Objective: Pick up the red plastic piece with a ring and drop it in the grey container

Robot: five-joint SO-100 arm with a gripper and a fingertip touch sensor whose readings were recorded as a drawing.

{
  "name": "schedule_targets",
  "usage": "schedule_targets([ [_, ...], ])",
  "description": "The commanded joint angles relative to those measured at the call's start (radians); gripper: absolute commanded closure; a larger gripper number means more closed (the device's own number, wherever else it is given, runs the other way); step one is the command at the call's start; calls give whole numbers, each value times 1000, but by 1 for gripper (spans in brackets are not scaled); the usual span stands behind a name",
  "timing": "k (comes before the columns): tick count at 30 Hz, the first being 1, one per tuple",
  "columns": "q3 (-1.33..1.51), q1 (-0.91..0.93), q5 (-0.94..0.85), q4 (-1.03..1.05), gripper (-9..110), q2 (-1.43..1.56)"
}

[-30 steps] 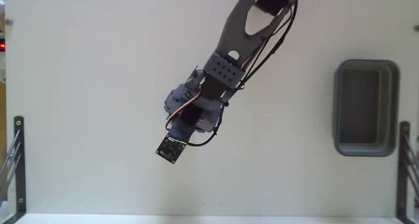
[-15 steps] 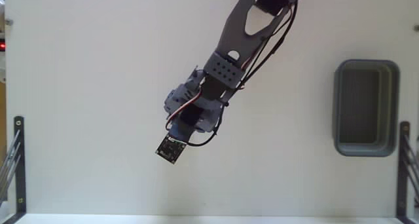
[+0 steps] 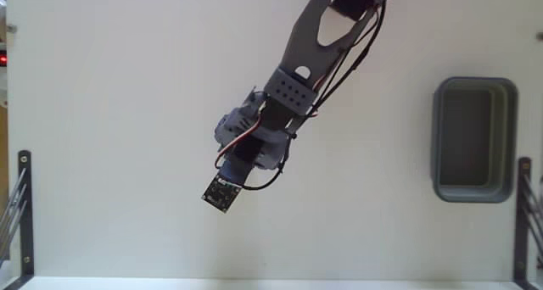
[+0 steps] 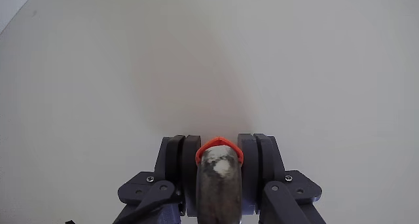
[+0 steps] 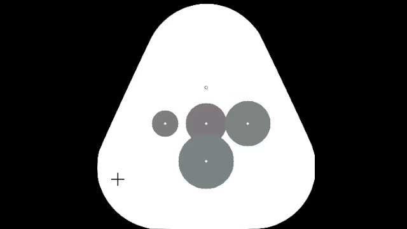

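White table (image 3: 110, 154) spans the fixed view. The grey arm (image 3: 297, 78) reaches down from the top edge toward the middle of the table. The grey container (image 3: 473, 139) sits at the right side, well apart from the arm. In the wrist view, the gripper (image 4: 220, 160) has its jaws clenched on the red plastic piece with a ring (image 4: 220, 147); only the red loop shows, wrapped around a grey, whitish-tipped part between the two fingers (image 4: 177, 165).
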Motion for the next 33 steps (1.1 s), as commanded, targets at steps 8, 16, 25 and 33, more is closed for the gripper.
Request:
schedule_targets([
  [8,-194,17,2,167,73,59],
  [16,-341,17,2,300,73,46],
  [25,-538,17,2,460,73,8],
  [33,-634,17,2,531,73,-17],
])
